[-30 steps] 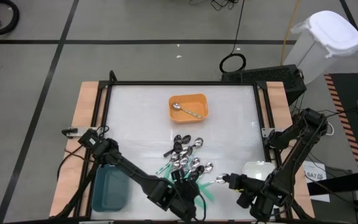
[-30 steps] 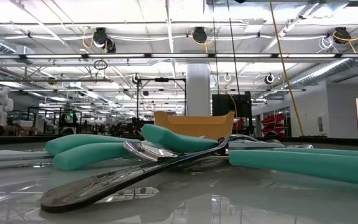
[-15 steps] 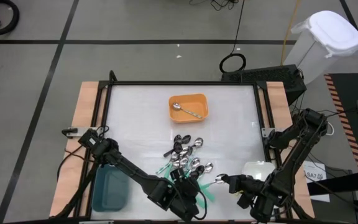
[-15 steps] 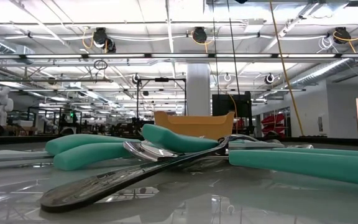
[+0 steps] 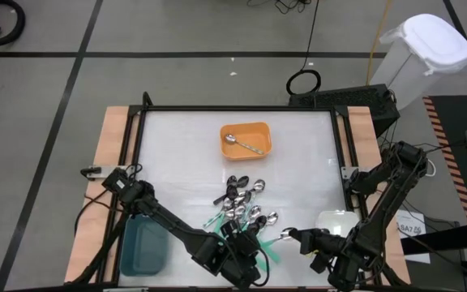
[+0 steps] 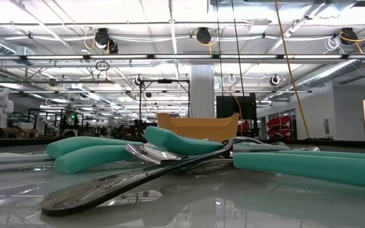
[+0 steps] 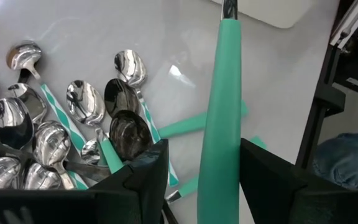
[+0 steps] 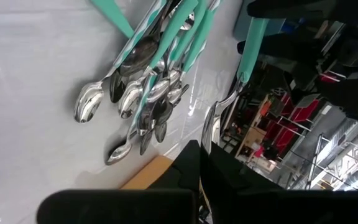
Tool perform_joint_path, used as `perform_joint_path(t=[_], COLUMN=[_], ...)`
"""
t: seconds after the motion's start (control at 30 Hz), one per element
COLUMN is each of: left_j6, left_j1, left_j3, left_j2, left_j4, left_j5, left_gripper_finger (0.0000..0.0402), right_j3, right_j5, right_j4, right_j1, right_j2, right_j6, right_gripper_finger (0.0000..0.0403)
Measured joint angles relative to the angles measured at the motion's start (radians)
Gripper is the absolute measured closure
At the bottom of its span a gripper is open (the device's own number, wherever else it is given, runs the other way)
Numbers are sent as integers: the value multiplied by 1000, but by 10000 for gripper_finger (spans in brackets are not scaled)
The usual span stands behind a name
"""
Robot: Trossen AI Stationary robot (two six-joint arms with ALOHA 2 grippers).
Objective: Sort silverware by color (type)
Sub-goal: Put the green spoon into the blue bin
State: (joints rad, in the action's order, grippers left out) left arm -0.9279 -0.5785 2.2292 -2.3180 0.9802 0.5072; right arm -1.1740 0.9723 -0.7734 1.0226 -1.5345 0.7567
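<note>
Left gripper point(image 7: 201, 180) stands part open with one teal-handled spoon point(image 7: 219, 106) between its fingers

The spoon pile point(image 5: 243, 209) lies just beyond it: about ten spoons, though the exact number of each kind cannot be told. One silver spoon point(image 5: 242, 143) sits in the orange tray point(image 5: 246, 130), well beyond. The right gripper point(image 5: 298, 236), pinched closed, hangs beside the pile

Left pincer point(image 5: 248, 243) parted at the near edge; right pincer point(image 5: 292, 234) closed alongside.

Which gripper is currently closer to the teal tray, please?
Left. The left gripper is parted around a teal-handled spoon at the pile's near edge, just right of the teal tray; the right gripper sits farther right, beside the pile.
</note>
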Motion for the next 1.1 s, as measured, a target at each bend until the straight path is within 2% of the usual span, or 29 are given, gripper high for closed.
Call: perform_joint_path(t=[0.2, 0.5, 0.7, 0.83, 1.1], left_j6=[21, 90, 102, 104, 99], left_j1=[0, 1, 2, 3, -1], left_j3=[0, 0, 0, 0, 0], left_j2=[0, 0, 0, 0, 0], left_j4=[1, 0, 1, 16, 19], left_j5=[0, 0, -1, 4, 13], left_gripper_finger=[222, 309, 323, 323, 323], right_j3=[0, 0, 0, 0, -1], right_j5=[1, 0, -29, -36, -36], right_j4=[1, 1, 2, 10, -8], right_j1=[1, 0, 0, 0, 1], right_j2=[0, 0, 0, 0, 0], right_j6=[-1, 10, -34, -107, -291], right_gripper_finger=[400, 400, 395, 367, 276])
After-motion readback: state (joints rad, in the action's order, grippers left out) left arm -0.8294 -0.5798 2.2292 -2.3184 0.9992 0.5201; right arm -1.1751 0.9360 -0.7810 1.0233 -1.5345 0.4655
